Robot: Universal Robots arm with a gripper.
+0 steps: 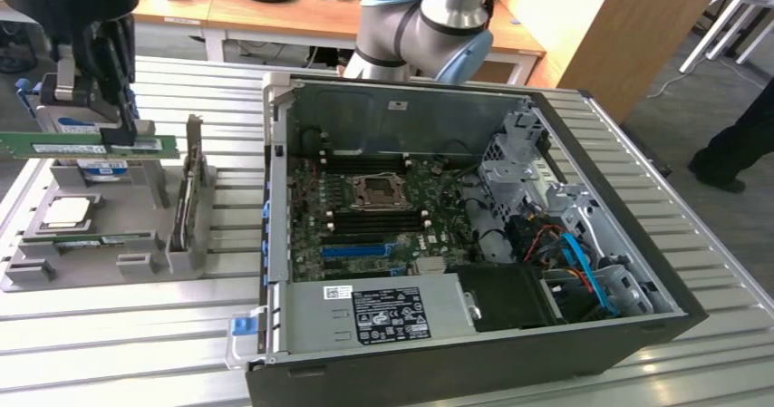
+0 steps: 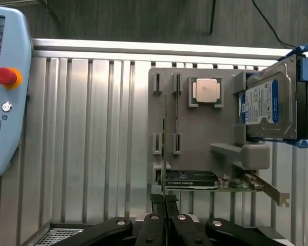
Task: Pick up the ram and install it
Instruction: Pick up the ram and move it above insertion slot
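Computer case (image 1: pixel 484 244), side panel off, lies nearest. Gripper (image 1: pixel 119 135): fingers clamped on the ram (image 1: pixel 54 144), held level above the grey parts tray (image 1: pixel 72 276) on the tabletop (image 1: pixel 145 334), apart from the case. Pickup done; installation outstanding.

We see a ribbed metal table (image 1: pixel 145 334) made of long aluminium slats. In the exterior view an open computer case (image 1: pixel 484 362) lies on its side on it, filling centre to 3 o'clock. A grey parts holder (image 1: pixel 72 276) sits at 9 o'clock, just beside the case. In the wrist view we note a teach pendant (image 2: pixel 7 102) on the slats, apart from the holder.
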